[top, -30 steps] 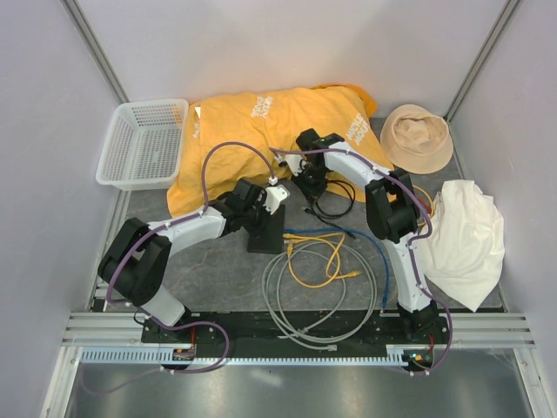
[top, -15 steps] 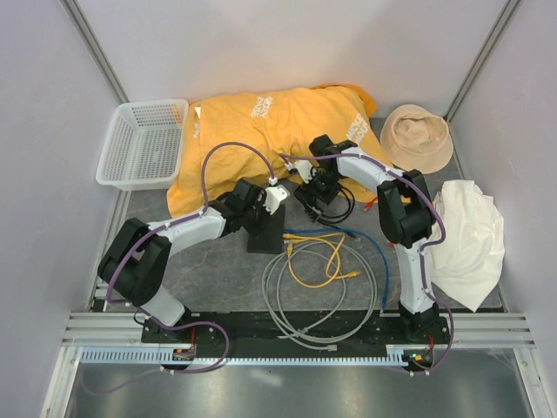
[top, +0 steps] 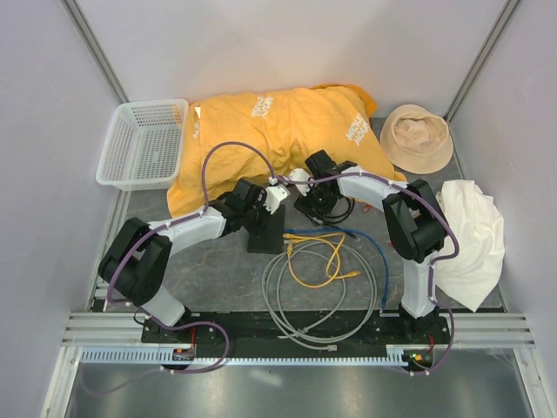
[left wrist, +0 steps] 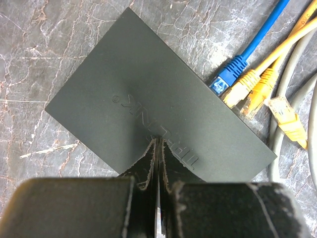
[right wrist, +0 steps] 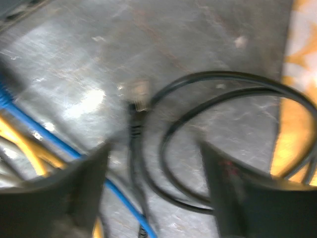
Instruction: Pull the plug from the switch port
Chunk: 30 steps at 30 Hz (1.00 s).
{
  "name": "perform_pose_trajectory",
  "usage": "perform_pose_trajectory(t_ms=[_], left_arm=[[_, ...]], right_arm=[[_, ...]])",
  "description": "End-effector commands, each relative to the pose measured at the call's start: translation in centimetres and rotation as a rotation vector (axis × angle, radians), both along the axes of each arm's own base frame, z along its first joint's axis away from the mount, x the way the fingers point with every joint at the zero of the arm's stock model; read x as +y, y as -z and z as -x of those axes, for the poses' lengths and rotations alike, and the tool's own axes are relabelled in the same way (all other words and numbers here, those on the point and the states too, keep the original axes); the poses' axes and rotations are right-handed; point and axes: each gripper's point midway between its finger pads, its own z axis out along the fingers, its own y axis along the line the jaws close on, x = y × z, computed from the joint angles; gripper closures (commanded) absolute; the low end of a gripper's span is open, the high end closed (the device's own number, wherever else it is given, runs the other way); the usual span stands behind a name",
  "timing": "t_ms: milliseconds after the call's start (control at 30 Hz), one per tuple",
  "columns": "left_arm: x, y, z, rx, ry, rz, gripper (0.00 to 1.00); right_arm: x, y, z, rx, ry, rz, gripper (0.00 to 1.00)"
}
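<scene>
The black switch (top: 265, 233) lies flat on the table; in the left wrist view (left wrist: 148, 104) a blue plug (left wrist: 225, 82) and two yellow plugs (left wrist: 245, 91) sit in its ports. My left gripper (top: 264, 215) is shut, its tips (left wrist: 158, 145) pressed on the switch's top. My right gripper (top: 308, 204) is open and empty, low over a black cable (top: 338, 209). In the right wrist view that cable's plug (right wrist: 138, 96) lies loose on the table ahead of the open fingers (right wrist: 233, 183), apart from the switch.
A loose yellow plug (left wrist: 288, 124) and grey cable coils (top: 318, 300) lie right of the switch. A blue cable (top: 370, 244) runs to the right. An orange cloth (top: 270, 131), white basket (top: 144, 144), hat (top: 418, 135) and white cloth (top: 470, 235) lie around.
My right gripper has moved toward the near left and lower, over the black cable loop. The left arm and the switch have not moved.
</scene>
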Motion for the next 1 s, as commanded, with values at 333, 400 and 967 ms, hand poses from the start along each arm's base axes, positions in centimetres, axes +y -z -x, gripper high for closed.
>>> perform_pose_trajectory(t_ms=[333, 400, 967], left_arm=[[0.9, 3.6, -0.4, 0.102, -0.043, -0.108, 0.99], [0.7, 3.0, -1.0, 0.08, -0.045, -0.105, 0.98], [0.2, 1.4, -2.1, 0.034, -0.064, -0.083, 0.99]], right_arm=[[-2.6, -8.3, 0.3, -0.237, -0.017, 0.069, 1.0], [-3.5, -10.8, -0.2, -0.295, 0.0, 0.086, 1.0], [-18.2, -11.4, 0.1, -0.227, 0.429, 0.09, 1.0]])
